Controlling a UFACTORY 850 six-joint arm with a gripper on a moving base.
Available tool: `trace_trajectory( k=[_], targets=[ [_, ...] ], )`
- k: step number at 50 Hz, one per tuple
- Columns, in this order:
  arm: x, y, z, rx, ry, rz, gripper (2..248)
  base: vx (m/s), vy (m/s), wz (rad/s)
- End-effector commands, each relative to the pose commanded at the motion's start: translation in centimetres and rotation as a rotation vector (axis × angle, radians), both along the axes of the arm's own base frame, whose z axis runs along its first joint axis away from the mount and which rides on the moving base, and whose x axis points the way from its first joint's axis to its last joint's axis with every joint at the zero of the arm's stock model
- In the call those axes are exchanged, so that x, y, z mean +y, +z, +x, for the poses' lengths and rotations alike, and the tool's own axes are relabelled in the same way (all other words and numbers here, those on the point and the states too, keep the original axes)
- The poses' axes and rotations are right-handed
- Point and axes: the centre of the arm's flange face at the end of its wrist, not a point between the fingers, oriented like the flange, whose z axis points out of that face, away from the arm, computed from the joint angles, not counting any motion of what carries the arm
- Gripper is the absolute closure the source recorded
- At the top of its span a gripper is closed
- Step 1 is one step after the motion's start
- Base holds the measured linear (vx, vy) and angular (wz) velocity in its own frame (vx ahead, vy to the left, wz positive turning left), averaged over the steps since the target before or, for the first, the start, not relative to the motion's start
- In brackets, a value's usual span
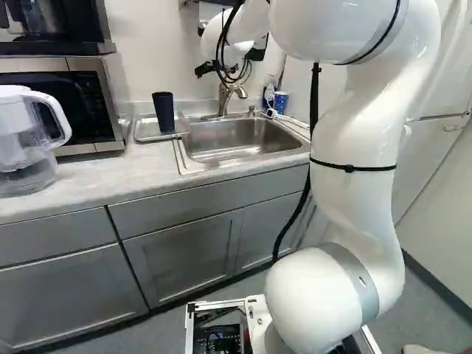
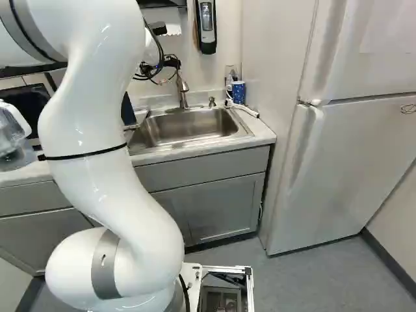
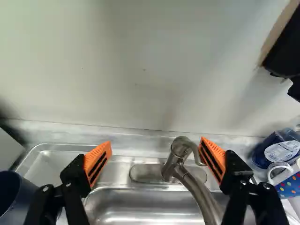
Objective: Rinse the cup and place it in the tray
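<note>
Spread fingers (image 3: 97, 162), dark cup (image 1: 164, 113) (upright) in tray (image 1: 147, 130)

It looks like a kitchen, with a steel sink (image 1: 232, 136) and faucet (image 3: 174, 161) set in a pale surface (image 1: 96, 179), a metal tray (image 1: 144, 133) to their left, grey cabinets (image 2: 218, 207) below, a microwave (image 1: 59, 107) and pitcher (image 1: 18, 144) farther left, and a tall refrigerator (image 2: 361, 166) at right.
</note>
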Motion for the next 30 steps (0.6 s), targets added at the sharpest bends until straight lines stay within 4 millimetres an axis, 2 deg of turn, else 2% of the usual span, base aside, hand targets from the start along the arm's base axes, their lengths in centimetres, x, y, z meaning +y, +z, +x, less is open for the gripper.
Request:
trace_trajectory(
  k=[11, 30],
  targets=[
    [-0.1, 0.1, -0.4, -0.008, 0.0, 0.002, 3, 0.0, 0.0, 0.0],
    [-2.0, 0.5, -3.4, -0.009, -0.019, 0.002, 3, 0.0, 0.0, 0.0]
  ],
)
